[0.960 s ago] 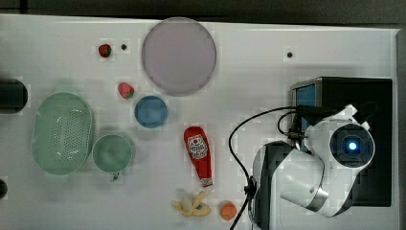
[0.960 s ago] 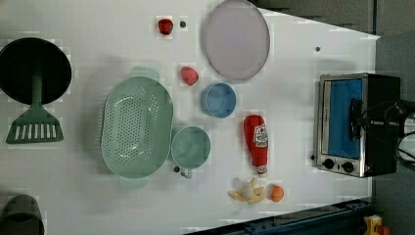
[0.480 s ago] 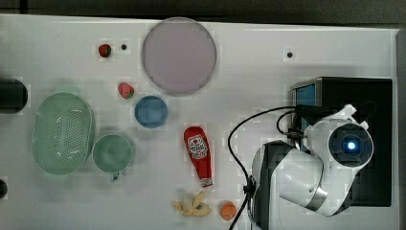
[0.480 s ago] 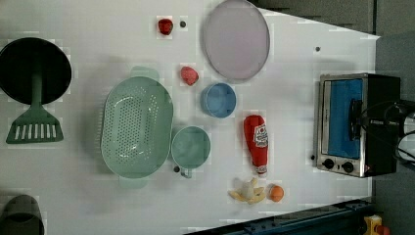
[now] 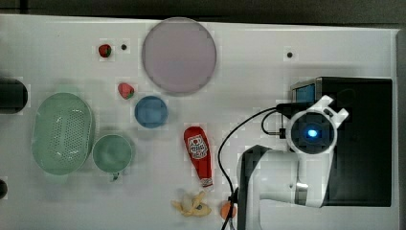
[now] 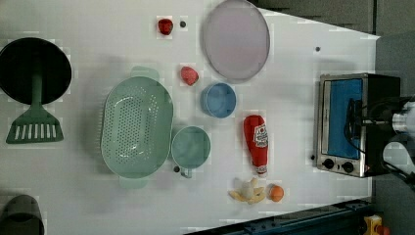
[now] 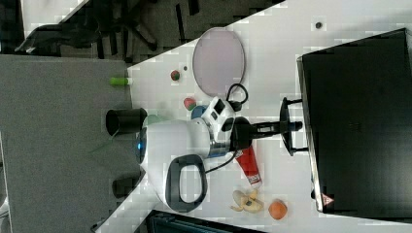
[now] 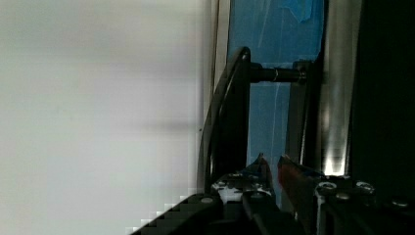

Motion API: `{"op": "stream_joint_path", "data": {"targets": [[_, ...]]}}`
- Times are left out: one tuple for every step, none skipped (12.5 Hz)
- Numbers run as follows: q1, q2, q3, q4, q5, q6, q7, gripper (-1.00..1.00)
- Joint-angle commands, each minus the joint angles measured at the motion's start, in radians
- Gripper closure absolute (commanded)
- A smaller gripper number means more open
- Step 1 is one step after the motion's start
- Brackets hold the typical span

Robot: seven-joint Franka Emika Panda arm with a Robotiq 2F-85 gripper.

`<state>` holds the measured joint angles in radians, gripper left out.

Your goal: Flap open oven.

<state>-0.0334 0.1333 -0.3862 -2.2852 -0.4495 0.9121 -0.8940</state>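
While the clutter sits idle across the white bench (image 6: 293,58), I read it from the left view's left: a black pan with a green spatula (image 6: 34,125), a green colander (image 6: 137,132), a green cup (image 6: 191,147), a blue bowl (image 6: 218,100), a ketchup bottle (image 6: 257,144), and at the left view's right the oven (image 6: 345,122), its blue glass door seemingly shut, facing the bottle. The arm (image 5: 287,177) reaches in over the oven, and the gripper (image 8: 271,169) hangs just by the black bar handle (image 8: 230,117). Its jaws stand only a narrow gap apart with nothing visibly between them; I judge the approach step done, the fingers already behind that bar. Next it needs a pull outward and downward to swing the door on its lower hinge. The wrist view shows the handle's post and the thin gap behind the bar, which the top view hides beneath the arm; the left view alone lays out the two knobs (image 6: 337,165).
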Motion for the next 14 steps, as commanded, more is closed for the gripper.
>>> {"op": "stream_joint_path", "data": {"targets": [[0.078,0.024,0.059,-0.023,-0.1,-0.043,0.281,0.65],[0.089,0.034,0.077,-0.022,-0.151,-0.062,0.349,0.65],[0.099,0.046,0.095,-0.022,-0.205,-0.082,0.413,0.65],[0.109,0.059,0.111,-0.021,-0.256,-0.102,0.483,0.65],[0.12,0.074,0.127,-0.019,-0.307,-0.124,0.552,0.65],[0.13,0.091,0.144,-0.018,-0.355,-0.148,0.611,0.65],[0.141,0.109,0.159,-0.015,-0.395,-0.169,0.663,0.65],[0.151,0.129,0.173,-0.011,-0.42,-0.185,0.709,0.65],[0.161,0.152,0.184,-0.008,-0.432,-0.194,0.756,0.65],[0.171,0.176,0.19,-0.005,-0.443,-0.196,0.804,0.65],[0.181,0.202,0.195,0.003,-0.455,-0.196,0.848,0.65],[0.193,0.231,0.198,0.011,-0.474,-0.196,0.873,0.65],[0.208,0.262,0.2,0.016,-0.496,-0.196,0.881,0.65],[0.222,0.293,0.2,0.028,-0.51,-0.197,0.888,0.65]]}}
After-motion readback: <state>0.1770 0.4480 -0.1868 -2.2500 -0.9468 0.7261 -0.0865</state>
